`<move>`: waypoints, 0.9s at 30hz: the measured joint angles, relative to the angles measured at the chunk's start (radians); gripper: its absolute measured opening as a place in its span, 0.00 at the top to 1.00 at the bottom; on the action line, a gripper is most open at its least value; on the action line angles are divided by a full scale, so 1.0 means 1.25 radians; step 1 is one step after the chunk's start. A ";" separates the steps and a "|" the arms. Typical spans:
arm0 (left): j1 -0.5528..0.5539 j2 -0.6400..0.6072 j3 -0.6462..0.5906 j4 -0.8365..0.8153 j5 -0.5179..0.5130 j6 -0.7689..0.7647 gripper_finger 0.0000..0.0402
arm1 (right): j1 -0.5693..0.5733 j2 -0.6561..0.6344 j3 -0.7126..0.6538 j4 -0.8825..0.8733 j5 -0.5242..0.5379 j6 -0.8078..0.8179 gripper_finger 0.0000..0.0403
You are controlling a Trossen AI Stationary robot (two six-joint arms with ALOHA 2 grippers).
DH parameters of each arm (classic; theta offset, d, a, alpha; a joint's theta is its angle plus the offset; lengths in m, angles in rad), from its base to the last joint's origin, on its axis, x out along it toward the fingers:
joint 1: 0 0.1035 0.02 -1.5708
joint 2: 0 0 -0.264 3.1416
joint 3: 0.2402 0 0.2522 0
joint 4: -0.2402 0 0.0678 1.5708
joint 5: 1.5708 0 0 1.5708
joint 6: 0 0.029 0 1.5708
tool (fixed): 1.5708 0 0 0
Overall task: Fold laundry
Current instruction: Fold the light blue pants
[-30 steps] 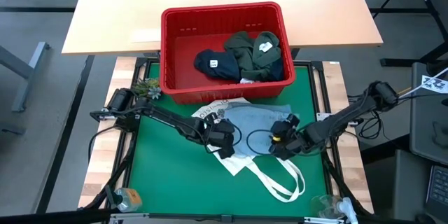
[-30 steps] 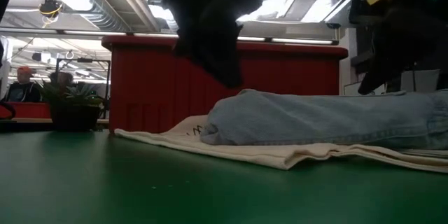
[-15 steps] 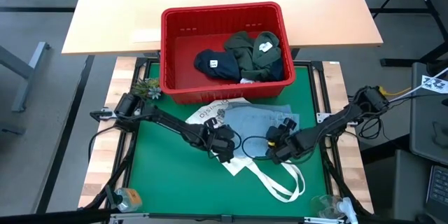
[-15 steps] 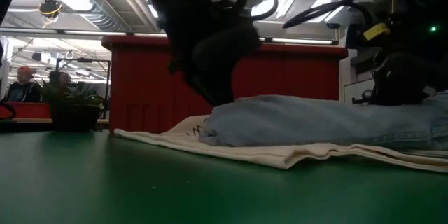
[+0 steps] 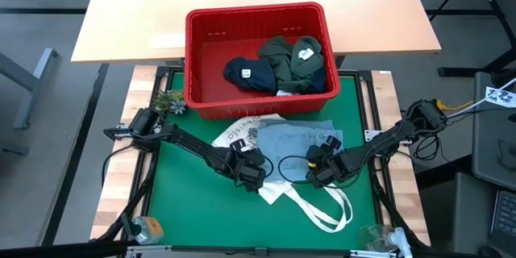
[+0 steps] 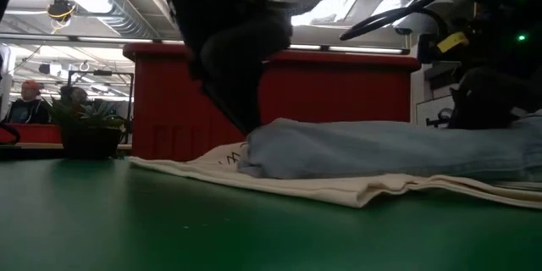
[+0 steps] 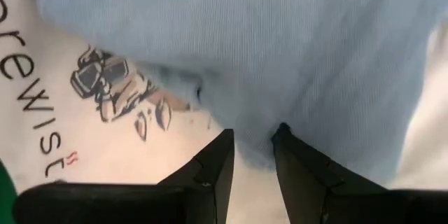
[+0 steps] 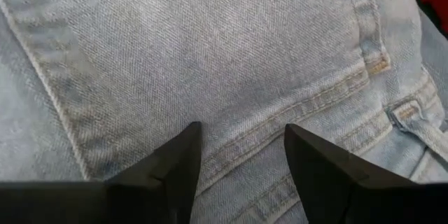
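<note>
- My left gripper (image 5: 251,171) is low over the near left edge of the light blue denim garment (image 5: 294,141), which lies flat on the white printed tote bag (image 5: 242,131) on the green table mat (image 5: 185,201).
- In my left wrist view the two dark fingers (image 7: 217,164) stand a narrow gap apart, tips at the frayed hem of the denim (image 7: 280,56); a little of the hem sits between the tips, but I cannot tell whether they pinch it.
- The tote's black print and lettering (image 7: 112,91) show just beside that hem.
- My right gripper (image 5: 316,169) is down on the near right part of the same denim garment.
- In my right wrist view its fingers (image 8: 178,164) are spread apart, tips pressing on the denim (image 8: 210,56) beside a stitched seam; nothing is clamped between them.
- From table height the denim (image 6: 381,148) is a low mound on the cream tote (image 6: 296,185), with my left arm coming down at its left end.
- The tote's long handles (image 5: 326,210) trail toward the near edge of the mat.
- The red slotted basket (image 5: 210,48) stands on the far part of the mat, touching the tote's far edge.
- Inside it lie a navy garment (image 5: 248,73) and a dark olive green garment (image 5: 286,63), side by side and touching.
- A small potted plant (image 5: 169,101) sits by the basket's near left corner.
</note>
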 joint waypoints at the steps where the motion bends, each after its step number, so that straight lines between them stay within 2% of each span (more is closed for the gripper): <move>1: -0.001 -0.007 -0.001 -0.008 0.006 0.000 0.76 | 0.000 0.000 -0.001 -0.001 -0.001 -0.001 0.49; 10: 0.003 -0.058 -0.002 0.001 -0.007 -0.004 0.76 | 0.000 0.000 -0.002 -0.001 -0.006 -0.003 0.49; 23: 0.039 -0.059 -0.002 0.187 -0.016 0.001 0.76 | 0.011 -0.084 0.028 -0.014 -0.055 -0.004 0.49; 27: 0.040 -0.053 0.000 0.184 -0.017 0.002 0.76 | 0.049 -0.087 0.035 -0.013 -0.034 -0.003 0.49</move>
